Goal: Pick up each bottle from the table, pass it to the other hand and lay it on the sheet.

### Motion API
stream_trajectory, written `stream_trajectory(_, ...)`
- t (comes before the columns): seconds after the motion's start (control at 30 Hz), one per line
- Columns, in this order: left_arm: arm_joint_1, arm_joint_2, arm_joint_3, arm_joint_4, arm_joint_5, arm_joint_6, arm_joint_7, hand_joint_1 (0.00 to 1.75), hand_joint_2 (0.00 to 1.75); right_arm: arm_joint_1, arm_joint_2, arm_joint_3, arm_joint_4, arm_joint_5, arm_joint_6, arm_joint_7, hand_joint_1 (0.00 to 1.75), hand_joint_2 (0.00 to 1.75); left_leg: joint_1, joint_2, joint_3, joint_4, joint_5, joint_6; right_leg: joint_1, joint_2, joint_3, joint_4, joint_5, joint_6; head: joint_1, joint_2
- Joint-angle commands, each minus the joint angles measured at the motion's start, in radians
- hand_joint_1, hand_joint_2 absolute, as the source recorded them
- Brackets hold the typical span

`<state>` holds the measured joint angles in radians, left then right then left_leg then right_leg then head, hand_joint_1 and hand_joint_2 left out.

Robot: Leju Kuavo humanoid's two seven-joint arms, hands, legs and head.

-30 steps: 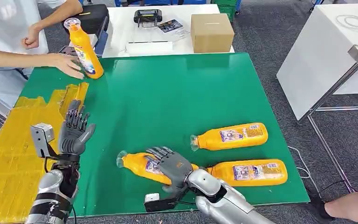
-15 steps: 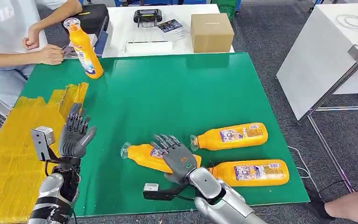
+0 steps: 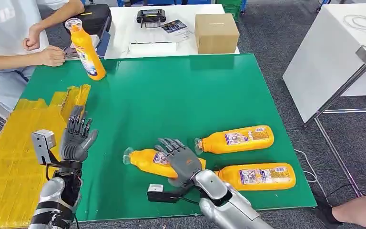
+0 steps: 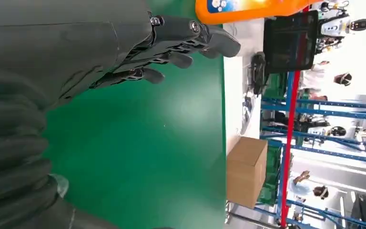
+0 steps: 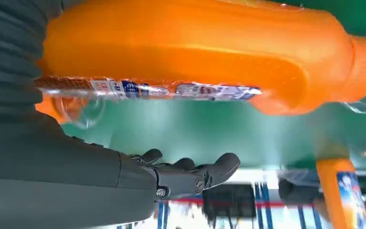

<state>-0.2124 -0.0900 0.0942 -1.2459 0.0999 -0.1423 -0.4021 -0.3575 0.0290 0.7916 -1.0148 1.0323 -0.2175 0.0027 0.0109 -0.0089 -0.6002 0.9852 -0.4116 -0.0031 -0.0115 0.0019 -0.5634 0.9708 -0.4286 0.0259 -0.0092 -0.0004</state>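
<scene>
Three orange bottles lie on the green table [image 3: 171,95] near its front right. My right hand [image 3: 182,162] lies across the nearest bottle [image 3: 145,162], fingers stretched out and spread. Up close, that bottle [image 5: 195,52] runs along my palm, while my fingers [image 5: 195,174] stay straight with a strip of green between them and it. The other two bottles [image 3: 236,139] [image 3: 257,175] lie just to the right. A fourth bottle [image 3: 86,47] stands upright at the far left corner. My left hand [image 3: 77,136] is raised at the edge of the yellow sheet [image 3: 9,157], fingers up and apart [image 4: 186,43], holding nothing.
A person sits at the far left, one hand [image 3: 52,55] resting beside the upright bottle. Behind the green table a white table carries a cardboard box [image 3: 217,32] and a black device [image 3: 151,17]. Another white table [image 3: 333,52] stands at the right.
The person's hand has drawn back from the upright bottle. My right hand slid slightly right and farther over the nearest bottle, whose cap end swung a little away from me. The left hand barely moved.
</scene>
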Motion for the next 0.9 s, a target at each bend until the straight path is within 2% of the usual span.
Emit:
stream_trajectory(0.03,-0.032,-0.009,0.021,0.045,-0.004,0.012,0.006,0.0,1.75,-0.073,0.027,-0.073,0.161,-0.023,-0.003,0.013,0.0,1.75,0.0,0.0,0.001,-0.001,0.0,0.0,0.0,0.0,0.001,-0.001,0.0,0.0,0.0,0.0)
stream_trajectory(0.3,-0.026,-0.01,0.033,0.045,-0.005,0.006,0.014,0.0,1.75,-0.092,0.027,-0.031,0.232,0.05,0.013,0.059,0.0,1.75,0.001,0.002,0.007,0.0,-0.003,0.0,0.001,0.001,0.007,-0.002,-0.002,-0.001,0.0,0.0)
stream_trajectory(0.33,-0.026,-0.011,0.033,0.046,-0.005,0.006,0.014,0.0,1.75,-0.093,0.027,-0.033,0.235,0.054,0.009,0.064,0.0,1.75,0.0,0.001,0.003,-0.001,-0.001,0.0,0.0,0.0,0.003,-0.001,-0.001,-0.001,0.0,0.0)
stream_trajectory(0.63,-0.026,-0.015,0.035,0.042,-0.006,0.005,0.015,0.0,1.75,-0.106,0.03,-0.056,0.26,0.076,0.022,0.09,0.0,1.75,0.0,0.0,0.003,-0.001,0.0,0.0,0.0,-0.001,0.003,-0.001,-0.001,-0.001,0.0,0.0)
stream_trajectory(0.67,-0.027,-0.016,0.034,0.043,-0.006,0.005,0.016,0.0,1.75,-0.11,0.03,-0.058,0.269,0.077,0.025,0.093,0.1,1.75,0.0,0.0,0.004,0.0,-0.001,0.001,0.001,-0.001,0.005,-0.001,-0.001,-0.001,0.0,0.0)
stream_trajectory(0.73,-0.029,-0.017,0.033,0.046,-0.006,0.004,0.016,0.0,1.75,-0.116,0.03,-0.055,0.285,0.082,0.032,0.096,0.7,1.75,0.0,0.0,0.004,0.0,-0.001,0.0,0.0,-0.001,0.004,-0.001,-0.001,-0.001,0.0,0.0)
stream_trajectory(0.77,-0.03,-0.016,0.032,0.048,-0.006,0.003,0.017,0.0,1.75,-0.12,0.033,-0.055,0.296,0.084,0.031,0.095,0.8,1.75,0.0,0.0,0.003,-0.001,0.0,0.0,0.0,-0.001,0.003,-0.001,0.0,-0.001,0.0,0.0)
stream_trajectory(0.8,-0.03,-0.017,0.032,0.048,-0.006,0.003,0.017,0.0,1.75,-0.119,0.031,-0.055,0.298,0.084,0.031,0.095,1.2,1.75,0.001,0.0,0.006,0.0,-0.002,0.001,0.001,-0.001,0.007,-0.002,-0.002,-0.001,0.0,0.0)
stream_trajectory(0.87,-0.034,-0.017,0.031,0.054,-0.006,0.003,0.017,0.0,1.75,-0.127,0.035,-0.053,0.315,0.083,0.041,0.091,1.62,1.75,0.0,-0.001,0.004,-0.001,-0.001,0.0,0.0,-0.002,0.005,-0.001,-0.001,-0.001,0.0,0.0)
stream_trajectory(0.9,-0.034,-0.017,0.031,0.055,-0.006,0.003,0.018,0.0,1.75,-0.128,0.036,-0.054,0.318,0.08,0.041,0.088,1.75,1.75,0.0,-0.001,0.004,-0.001,0.0,0.0,0.001,-0.002,0.004,-0.001,-0.001,-0.001,0.0,0.0)
